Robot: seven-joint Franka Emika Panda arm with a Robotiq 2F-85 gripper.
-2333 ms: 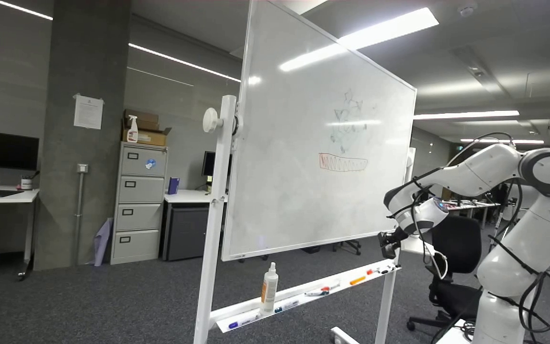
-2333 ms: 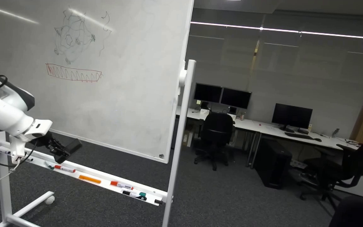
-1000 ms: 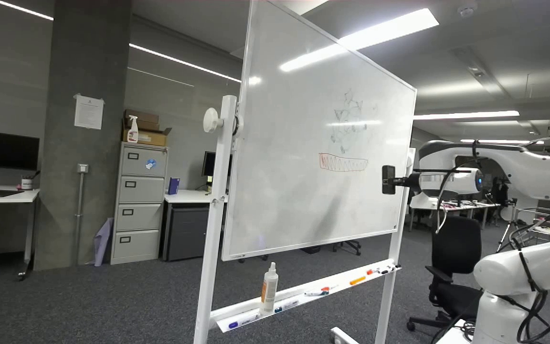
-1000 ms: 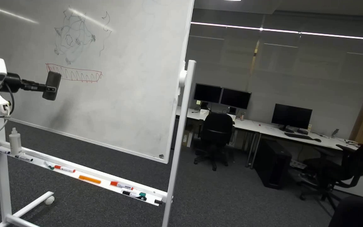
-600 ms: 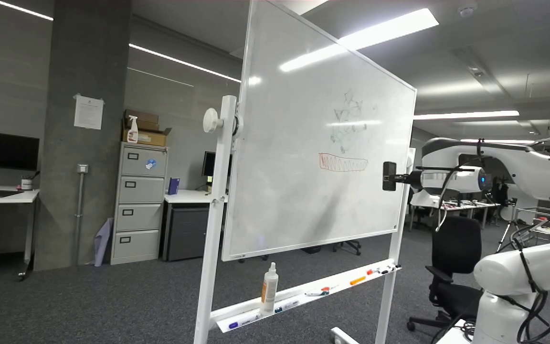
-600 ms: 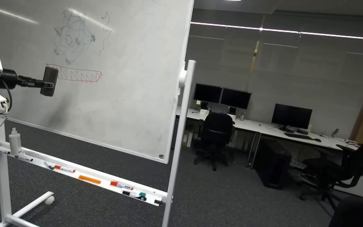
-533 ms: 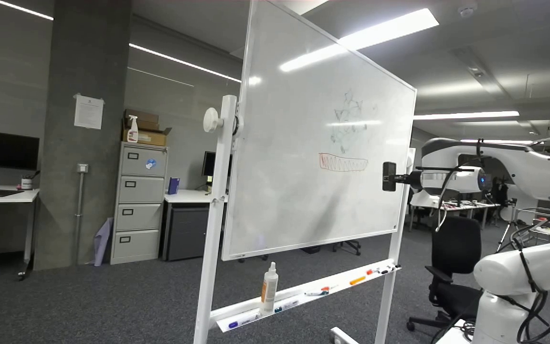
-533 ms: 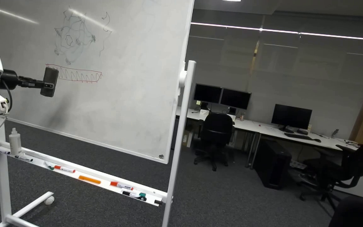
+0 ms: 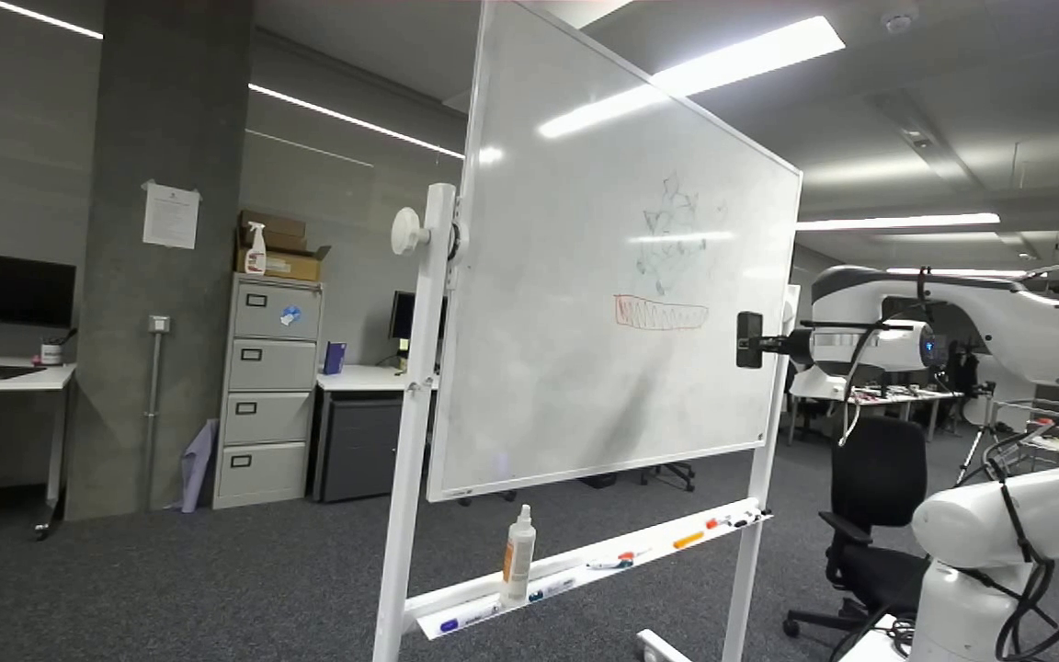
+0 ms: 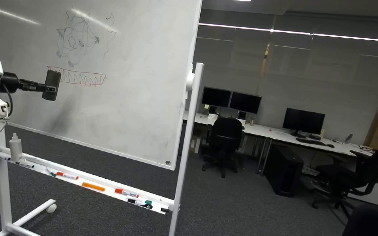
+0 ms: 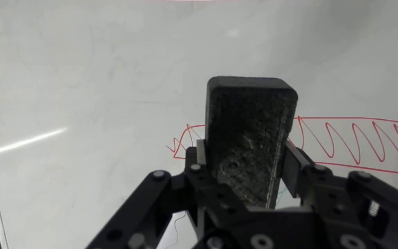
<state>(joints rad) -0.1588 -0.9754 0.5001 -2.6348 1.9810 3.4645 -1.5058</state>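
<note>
- Gripper [image 11: 244,155] clamped firmly on a black block [image 11: 254,114], one finger against each side of it.
- Black block: held with its long side near upright in both exterior views; its broad face shows pale scuffs in the wrist view. It sits in front of a whiteboard [image 10: 136,108], and I cannot tell whether the two touch.
- Red zigzag band [image 10: 83,78] drawn on the whiteboard, just behind the block: in the wrist view its lines run out on both sides of the block, and in an exterior view the block covers most of its left end.
- Dark sketch [image 10: 77,41] of thin looping lines above the red band.
- Blurred grey patch [image 10: 64,116] on the board, below the band, looking like a shadow.
- White arm [image 9: 1035,336] carrying the gripper, reaching in from the right edge of an exterior view, with black cables strapped to it.
- Tray [image 10: 109,188] fixed across the stand below the board. On it an orange marker [image 10: 93,186] lies between two red-capped markers [image 10: 69,176], with more pens further along; a translucent bottle [image 9: 518,559] stands upright there too.
- Black office chair [image 9: 879,473] below the arm in an exterior view.
- Further back: a grey filing cabinet [image 9: 270,405] with a spray bottle [image 9: 256,250] and a cardboard box [image 9: 295,267] on top, and two monitors [image 10: 216,97] on a white desk [image 10: 261,130].
</note>
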